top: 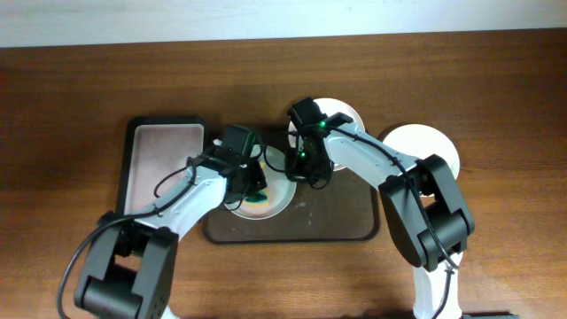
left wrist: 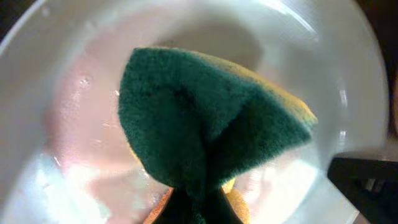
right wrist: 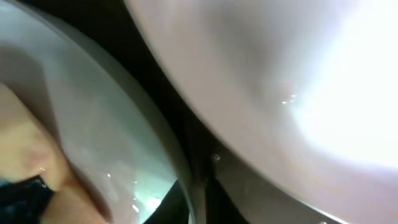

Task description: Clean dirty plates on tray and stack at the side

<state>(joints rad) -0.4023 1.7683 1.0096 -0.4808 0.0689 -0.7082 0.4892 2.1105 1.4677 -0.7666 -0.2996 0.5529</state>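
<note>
A pale green plate (top: 280,206) lies on the dark brown tray (top: 341,221), its centre smeared pink and wet. My left gripper (top: 253,184) is shut on a green and yellow sponge (top: 260,197) and presses it onto that plate; the left wrist view shows the gripper (left wrist: 202,208), the sponge (left wrist: 199,118) and the smeared plate (left wrist: 68,124). My right gripper (top: 304,171) is shut on the plate's right rim, with its fingers (right wrist: 198,199) on either side of the rim (right wrist: 112,155). A white plate (top: 352,116) sits at the tray's far edge and shows in the right wrist view (right wrist: 280,81). Another white plate (top: 430,146) lies right of the tray.
A smaller black-rimmed pinkish tray (top: 164,164) stands left of the brown tray. Both arms cross over the brown tray's middle. The wooden table (top: 71,106) stretches round on all sides.
</note>
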